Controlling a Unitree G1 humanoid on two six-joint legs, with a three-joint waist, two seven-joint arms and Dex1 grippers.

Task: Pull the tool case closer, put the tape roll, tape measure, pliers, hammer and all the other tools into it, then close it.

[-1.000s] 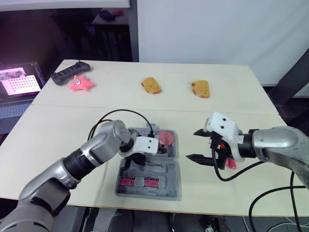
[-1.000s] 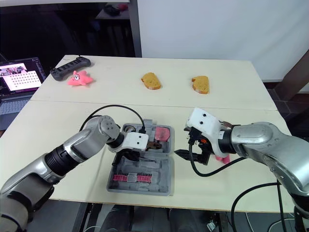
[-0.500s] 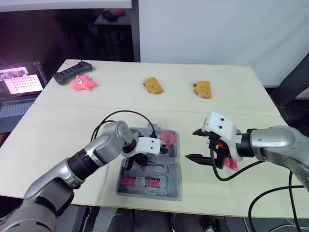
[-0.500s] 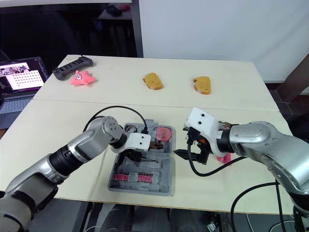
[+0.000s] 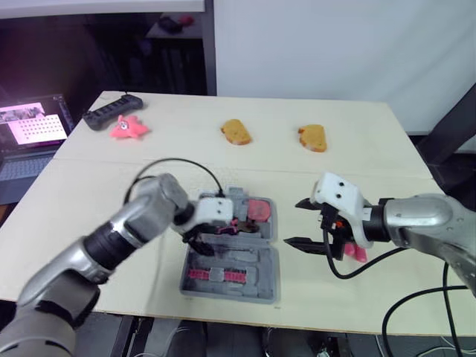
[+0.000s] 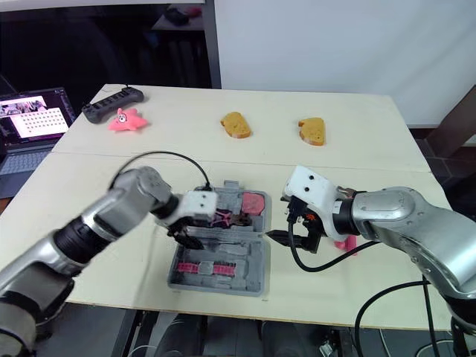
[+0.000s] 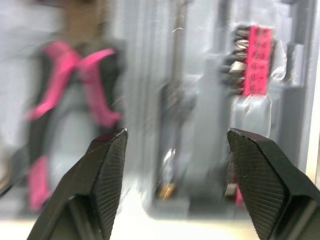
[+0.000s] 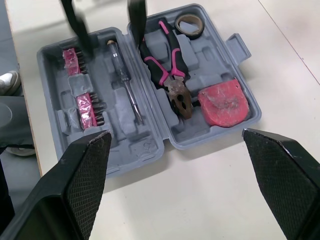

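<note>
Case (image 8: 145, 131) on tabletop (image 5: 357, 152), directly under left tool (image 7: 175, 137), just left of right tool (image 5: 294, 222). In it: pliers (image 8: 170, 75), tape roll (image 8: 189, 25), tape measure (image 8: 223, 102), screwdriver (image 8: 125, 82), bits (image 8: 87, 107).

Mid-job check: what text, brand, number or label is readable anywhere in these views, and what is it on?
No text can be read in any view.
Laptop screen: a pale grid of marks, too small to read.
Red tape measure in the tool case: scuffed face, no legible print.
Pink bit holder: faint marks, too blurred to read.
</note>
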